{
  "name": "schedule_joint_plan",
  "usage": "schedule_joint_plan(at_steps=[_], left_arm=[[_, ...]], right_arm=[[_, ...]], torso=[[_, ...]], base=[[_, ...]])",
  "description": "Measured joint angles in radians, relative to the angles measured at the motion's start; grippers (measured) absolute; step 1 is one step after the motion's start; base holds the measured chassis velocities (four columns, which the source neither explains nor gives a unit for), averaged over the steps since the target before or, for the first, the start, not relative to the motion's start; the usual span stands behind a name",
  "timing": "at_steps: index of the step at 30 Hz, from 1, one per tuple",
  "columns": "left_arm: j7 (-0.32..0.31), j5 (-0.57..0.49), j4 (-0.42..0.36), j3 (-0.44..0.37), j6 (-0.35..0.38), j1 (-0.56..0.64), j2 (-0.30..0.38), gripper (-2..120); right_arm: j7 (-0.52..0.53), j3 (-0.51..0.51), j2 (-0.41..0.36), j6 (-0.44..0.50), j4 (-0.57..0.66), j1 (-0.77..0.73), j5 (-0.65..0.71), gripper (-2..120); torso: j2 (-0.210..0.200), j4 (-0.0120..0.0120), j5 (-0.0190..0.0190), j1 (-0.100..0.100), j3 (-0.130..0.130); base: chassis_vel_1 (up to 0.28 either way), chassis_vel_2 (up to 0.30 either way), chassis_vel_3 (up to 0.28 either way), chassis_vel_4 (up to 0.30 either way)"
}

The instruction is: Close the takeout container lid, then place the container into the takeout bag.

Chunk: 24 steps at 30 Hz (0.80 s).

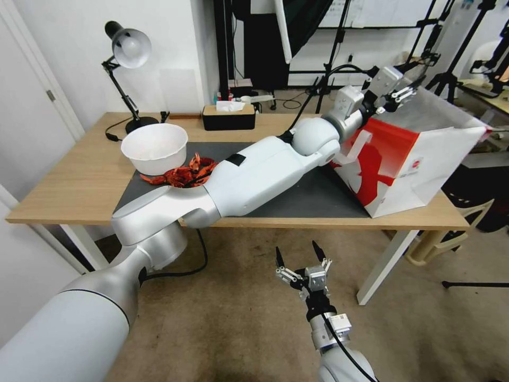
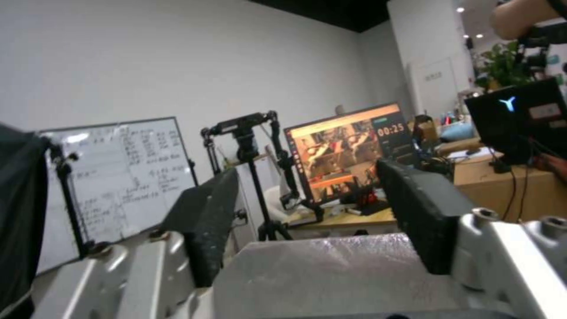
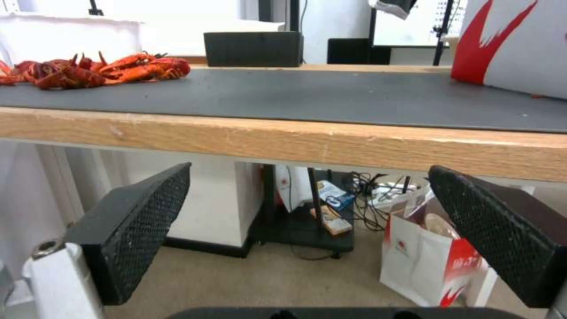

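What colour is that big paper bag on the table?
The takeout bag is red and white, clearest in the head view.

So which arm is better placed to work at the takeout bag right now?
Probably left: the left gripper hangs open above the takeout bag, while the right gripper sits open below the table edge.

Room — white walls, brownish carpet floor (image 1: 238,318). Wooden table (image 1: 69,185) on white legs, dark mat (image 1: 313,196) on top. Black desk lamp (image 1: 124,53) at the far left corner; whiteboard (image 2: 127,177), monitor (image 2: 348,150), tripods (image 1: 450,53) behind — door (image 1: 32,85) at left.
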Motion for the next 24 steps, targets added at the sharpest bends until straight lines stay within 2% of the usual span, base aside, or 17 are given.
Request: schedule_joint_plan(at_steps=[2,3,6,7,9,10,14,15,16,17,18,20,22,23,24], left_arm=[[-0.033,-0.038,-0.034,-0.018,0.021,0.008,0.019,74],[-0.033,-0.038,-0.034,-0.018,0.021,0.008,0.019,74],[-0.121,-0.055,-0.098,-0.05,0.126,0.028,0.067,89],[-0.121,-0.055,-0.098,-0.05,0.126,0.028,0.067,89],[-0.162,-0.054,-0.141,-0.066,0.193,0.046,0.116,97],[-0.162,-0.054,-0.141,-0.066,0.193,0.046,0.116,97],[-0.287,-0.051,-0.263,-0.114,0.293,0.127,0.239,100],[-0.287,-0.051,-0.263,-0.114,0.293,0.127,0.239,100],[-0.304,-0.045,-0.293,-0.126,0.307,0.146,0.259,100],[-0.33,-0.028,-0.368,-0.154,0.339,0.195,0.302,100],[-0.33,-0.028,-0.368,-0.154,0.339,0.195,0.302,100],[-0.355,-0.017,-0.439,-0.188,0.371,0.255,0.345,100],[-0.359,-0.014,-0.451,-0.194,0.375,0.266,0.352,100],[-0.364,0.003,-0.498,-0.22,0.387,0.318,0.381,100],[-0.364,0.003,-0.498,-0.22,0.387,0.318,0.381,100]], right_arm=[[0.0,-0.002,0.0,-0.002,0.0,0.002,0.0,100],[0.0,-0.002,0.0,-0.002,0.0,0.002,0.0,100],[0.0,-0.003,0.004,-0.003,0.0,0.002,0.0,100],[0.0,-0.003,0.004,-0.003,0.0,0.002,0.0,100],[0.0,-0.001,0.007,-0.004,0.0,-0.001,-0.001,100],[0.0,-0.001,0.007,-0.004,0.0,-0.001,-0.001,100],[0.0,-0.002,0.014,-0.004,-0.007,-0.001,-0.008,100],[0.0,-0.002,0.014,-0.004,-0.007,-0.001,-0.008,100],[0.0,-0.003,0.015,-0.004,-0.008,-0.001,-0.009,100],[0.0,-0.004,0.016,-0.006,-0.008,0.001,-0.011,100],[0.0,-0.004,0.016,-0.006,-0.008,0.001,-0.011,100],[0.001,-0.003,0.017,-0.007,-0.008,0.001,-0.012,100],[0.001,-0.003,0.017,-0.007,-0.007,0.001,-0.012,100],[0.002,-0.003,0.016,-0.008,-0.004,0.001,-0.012,100],[0.002,-0.003,0.016,-0.008,-0.004,0.001,-0.012,100]], torso=[[0.0,0.0003,-0.0002,0.0,0.0],[0.0,0.0003,-0.0002,0.0,0.0],[0.0,-0.0001,-0.0001,0.0,0.0],[0.0,-0.0001,-0.0001,0.0,0.0],[0.0,-0.0001,-0.0001,0.0,0.0],[0.0,-0.0001,-0.0001,0.0,0.0],[0.0,0.0004,-0.0004,0.0,0.0],[0.0,0.0004,-0.0004,0.0,0.0],[0.0,0.0006,-0.0005,0.0,0.0],[0.0,0.0003,-0.0005,0.0,0.0],[0.0,0.0003,-0.0005,0.0,0.0],[0.0,-0.0002,0.0,0.0,0.0],[0.0,-0.0002,0.0001,0.0,0.0],[0.0,-0.0003,-0.0001,0.0,0.0],[0.0,-0.0003,-0.0001,0.0,0.0]], base=[[0.0,0.0,0.0,0.0],[0.0,0.0,0.0,0.0],[0.0,0.0,0.0,0.0],[0.0,0.0,0.0,0.0],[0.0,0.0,0.0,0.0],[0.0,0.0,0.0,0.0],[0.0,0.0,0.0,0.0],[0.0,0.0,0.0,0.0],[0.0,0.0,0.0,0.0],[0.0,0.0,0.0,0.0],[0.0,0.0,0.0,0.0],[0.0,0.0,0.0,0.0],[0.0,0.0,0.0,0.0],[0.0,0.0,0.0,0.0],[0.0,0.0,0.0,0.0]])
